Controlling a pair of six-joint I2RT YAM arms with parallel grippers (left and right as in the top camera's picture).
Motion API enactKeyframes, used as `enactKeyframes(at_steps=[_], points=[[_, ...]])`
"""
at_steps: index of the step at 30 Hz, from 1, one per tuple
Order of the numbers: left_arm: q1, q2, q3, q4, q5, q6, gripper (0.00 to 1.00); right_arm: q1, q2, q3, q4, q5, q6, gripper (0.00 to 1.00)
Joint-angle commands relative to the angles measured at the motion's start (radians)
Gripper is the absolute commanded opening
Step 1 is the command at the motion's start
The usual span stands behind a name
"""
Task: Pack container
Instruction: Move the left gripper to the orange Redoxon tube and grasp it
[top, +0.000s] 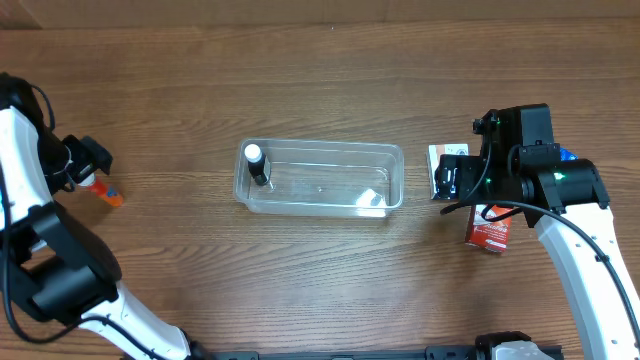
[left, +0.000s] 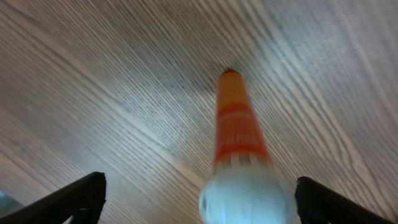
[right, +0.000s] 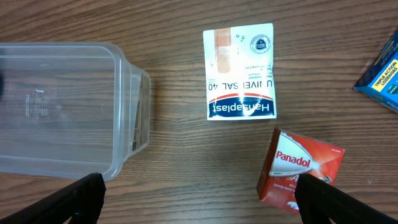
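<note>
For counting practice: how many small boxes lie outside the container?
3: Hansaplast box right of the container, Panadol box lower right, blue box upper right. Others may be hidden.

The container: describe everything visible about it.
The container is a clear plastic rectangular bin with rounded corners and a rim. It sits upright and open-topped on the wooden table, long side running left to right in the overhead view. A small dark bottle with a white cap is inside at its left end; the rest looks empty. A pale reflection shows near its right end. The Hansaplast box lies apart from that end.
</note>
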Motion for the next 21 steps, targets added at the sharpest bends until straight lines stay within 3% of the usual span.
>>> enactKeyframes(at_steps=[1, 10, 21], points=[[0.001, 0.058, -0.008, 0.005, 0.035, 0.019, 0.76, -0.003, -0.003, 0.025, 0.003, 0.006, 0.001, 1.00], [0.001, 0.071, -0.007, 0.035, 0.034, 0.020, 0.40, -0.003, -0.003, 0.025, 0.003, 0.006, 0.001, 1.00], [-0.034, 0.062, -0.005, 0.027, 0.034, 0.020, 0.16, -0.003, -0.003, 0.025, 0.003, 0.006, 0.001, 1.00]])
